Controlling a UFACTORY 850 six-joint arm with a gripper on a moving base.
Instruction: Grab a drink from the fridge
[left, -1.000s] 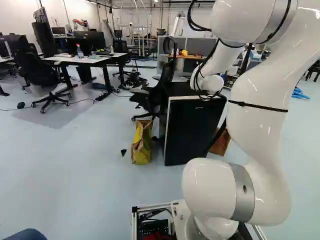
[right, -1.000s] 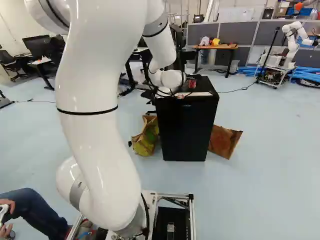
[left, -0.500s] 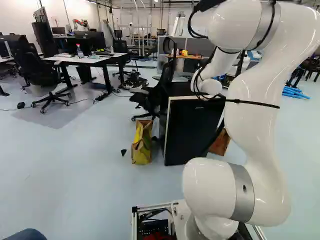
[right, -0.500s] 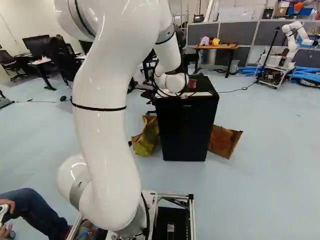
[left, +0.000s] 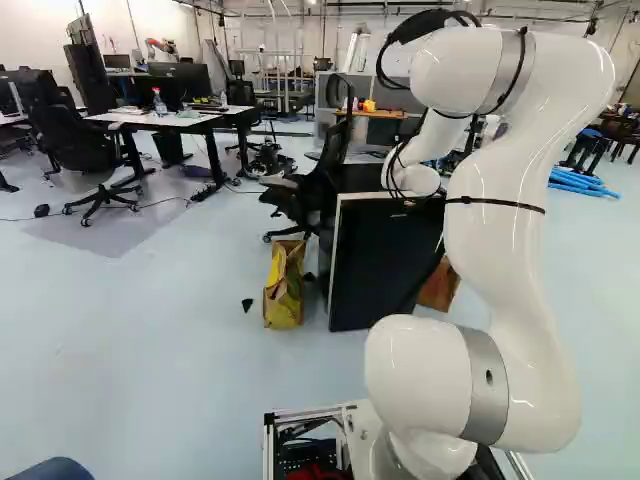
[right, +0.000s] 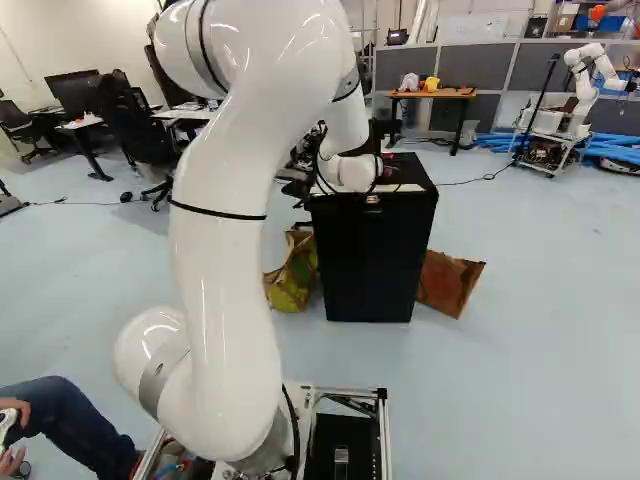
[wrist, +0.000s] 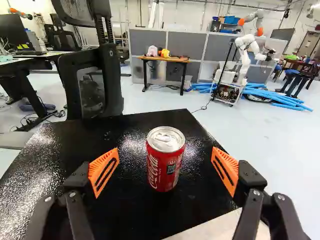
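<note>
While the hand (wrist: 165, 149) stands spread, advance it centred on the upright can (wrist: 165, 162) atop the fridge (right: 372, 260) (right base view, centre) before closing.

Red can (wrist: 162, 172), white lettering

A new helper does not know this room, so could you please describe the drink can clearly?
Find the black fridge ahead of the arm. On its top, between the open fingers of the gripper, stands a can. Unlike the yellow-brown bag on the floor, it is red with white lettering and a silver lid.
</note>
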